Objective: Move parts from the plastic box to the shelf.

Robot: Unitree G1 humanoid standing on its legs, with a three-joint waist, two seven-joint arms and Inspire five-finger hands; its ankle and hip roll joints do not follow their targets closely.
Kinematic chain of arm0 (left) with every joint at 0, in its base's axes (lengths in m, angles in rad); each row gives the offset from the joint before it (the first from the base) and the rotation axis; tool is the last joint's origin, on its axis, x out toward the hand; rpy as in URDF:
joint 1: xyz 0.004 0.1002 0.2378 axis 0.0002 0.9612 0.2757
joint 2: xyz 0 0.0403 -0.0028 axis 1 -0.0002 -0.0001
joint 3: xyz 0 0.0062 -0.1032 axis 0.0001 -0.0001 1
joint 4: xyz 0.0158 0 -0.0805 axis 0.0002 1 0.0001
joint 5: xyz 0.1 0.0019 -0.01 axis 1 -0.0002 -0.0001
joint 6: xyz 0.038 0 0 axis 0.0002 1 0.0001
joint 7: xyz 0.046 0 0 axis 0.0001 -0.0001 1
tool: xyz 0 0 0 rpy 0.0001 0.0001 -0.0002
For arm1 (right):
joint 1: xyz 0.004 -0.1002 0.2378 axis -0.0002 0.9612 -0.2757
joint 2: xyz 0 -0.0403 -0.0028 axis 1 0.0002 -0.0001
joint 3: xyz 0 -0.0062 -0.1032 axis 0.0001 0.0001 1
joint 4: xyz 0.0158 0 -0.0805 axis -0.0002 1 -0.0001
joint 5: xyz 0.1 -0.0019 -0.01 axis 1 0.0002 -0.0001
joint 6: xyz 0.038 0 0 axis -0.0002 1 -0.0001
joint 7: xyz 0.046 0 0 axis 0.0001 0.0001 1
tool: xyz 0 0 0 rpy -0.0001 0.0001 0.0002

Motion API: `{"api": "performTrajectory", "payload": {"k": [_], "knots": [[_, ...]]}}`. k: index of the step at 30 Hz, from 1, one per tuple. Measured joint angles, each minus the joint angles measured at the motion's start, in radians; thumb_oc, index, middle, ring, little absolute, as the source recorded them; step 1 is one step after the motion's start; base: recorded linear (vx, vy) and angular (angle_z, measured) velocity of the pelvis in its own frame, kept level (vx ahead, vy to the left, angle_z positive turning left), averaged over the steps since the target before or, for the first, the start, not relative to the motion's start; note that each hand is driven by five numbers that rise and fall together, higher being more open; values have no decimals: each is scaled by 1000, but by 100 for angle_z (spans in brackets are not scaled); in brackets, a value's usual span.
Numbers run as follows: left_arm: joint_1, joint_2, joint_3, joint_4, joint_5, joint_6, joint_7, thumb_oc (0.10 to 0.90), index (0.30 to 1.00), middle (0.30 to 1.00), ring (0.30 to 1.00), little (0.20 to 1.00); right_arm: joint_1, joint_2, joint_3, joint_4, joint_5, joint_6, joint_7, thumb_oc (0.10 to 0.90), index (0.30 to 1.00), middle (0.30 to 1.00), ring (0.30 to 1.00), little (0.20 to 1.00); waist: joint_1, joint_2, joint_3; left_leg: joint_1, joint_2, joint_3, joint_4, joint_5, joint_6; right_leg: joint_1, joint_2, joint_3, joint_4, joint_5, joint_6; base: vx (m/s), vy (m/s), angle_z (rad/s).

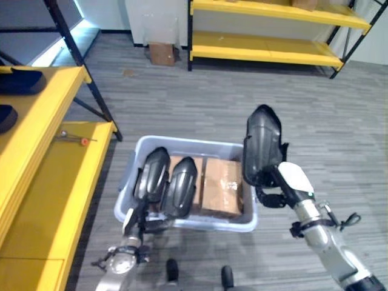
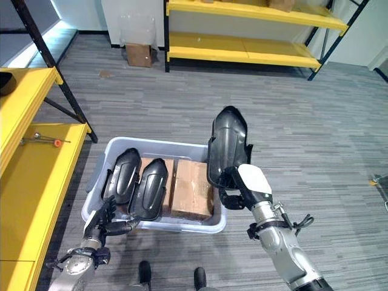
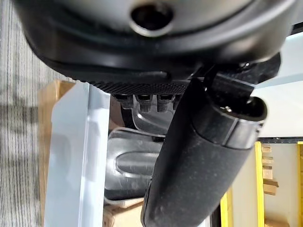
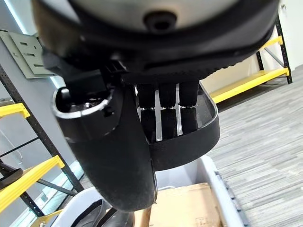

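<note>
On the grey floor (image 1: 254,91), seen from the left eye, sits a pale plastic box (image 1: 140,145) with two black moulded parts (image 1: 180,185) standing side by side against its left half and a brown cardboard block (image 1: 222,185) to their right; the left hand (image 1: 134,217) reaches in at the box's near left corner, fingers spread at the base of the nearer parts; the right hand (image 1: 276,182) has its fingers clamped round a third black part (image 1: 262,142), held upright above the box's right rim and clear of it; a yellow shelf (image 1: 42,182) runs along the left, with a small red-tipped tool (image 1: 76,139) lying on it, and another yellow rack (image 1: 267,48) stands far off by the wall, a small carton (image 1: 162,53) on the floor beside it; from the right eye the same layout shows, the lifted part rising over the box's far right corner; at the left wrist, the thumb (image 3: 199,165) and fingertips (image 3: 149,101) are open by the edge of a dark part inside the box wall; at the right wrist, the thumb (image 4: 113,156) and fingers (image 4: 165,113) pinch the curved rim of the lifted part, with box and cardboard below.
</note>
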Motion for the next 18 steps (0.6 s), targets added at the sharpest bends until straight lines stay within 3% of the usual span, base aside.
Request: {"api": "performTrajectory", "payload": {"k": [5,9,10,12,13,15,16,18], "knots": [[21,-5,-10,11,0,2,-2,900,1000,1000,1000,1000,-56,-31,27,4,0,-10,2,400,300,300,300,300,8,12,-2,-38,50,-43,20,27,-30,-36,60,-32,56,-30,-35,-156,-140,17],[-1,-23,-49,40,-1,1,-3,900,1000,1000,1000,1000,-73,-66,18,7,2,-14,-12,400,300,300,300,300,9,64,12,-119,63,-130,33,80,-46,-79,91,-116,114,-65,-58,-106,-54,73],[0,-40,-49,44,-1,2,-1,900,1000,1000,1000,1000,-75,-77,16,8,1,-12,-12,400,300,300,300,300,21,89,17,-136,75,-152,17,67,-46,-97,95,-148,124,-80,-78,-80,-58,79],[9,-36,-45,52,-1,4,3,900,1000,1000,1000,1000,-72,-71,16,5,1,-26,-12,400,300,300,300,300,60,98,21,-167,77,-138,28,1,-18,-124,112,-151,165,-92,-83,-147,-62,110],[12,-46,-35,41,-1,5,4,900,1000,1000,1000,1000,28,-75,-48,-55,1,-27,-20,400,300,300,300,300,30,109,31,-224,59,-109,11,-132,6,-109,89,-223,139,-87,-116,-122,-25,232],[-14,-34,-33,46,-1,6,8,900,1000,1000,1000,1000,52,-77,-70,-51,0,-26,-20,400,300,300,300,300,9,68,47,-237,49,158,53,-107,8,-107,2,-339,89,-66,-136,-46,-8,227],[-17,-34,-32,52,-1,10,10,900,1000,1000,1000,1000,55,-84,-78,-44,-1,-28,-20,400,300,300,300,300,7,63,47,-222,57,216,121,-108,-4,-106,-24,-379,75,-51,-139,-8,4,133],[-22,-38,-37,57,-1,18,18,900,1000,1000,1000,1000,78,-85,-95,-35,-1,-23,-21,400,300,300,300,300,-8,53,52,-160,95,259,272,-128,-40,-87,-49,-425,76,-51,-136,-18,61,106]]}}
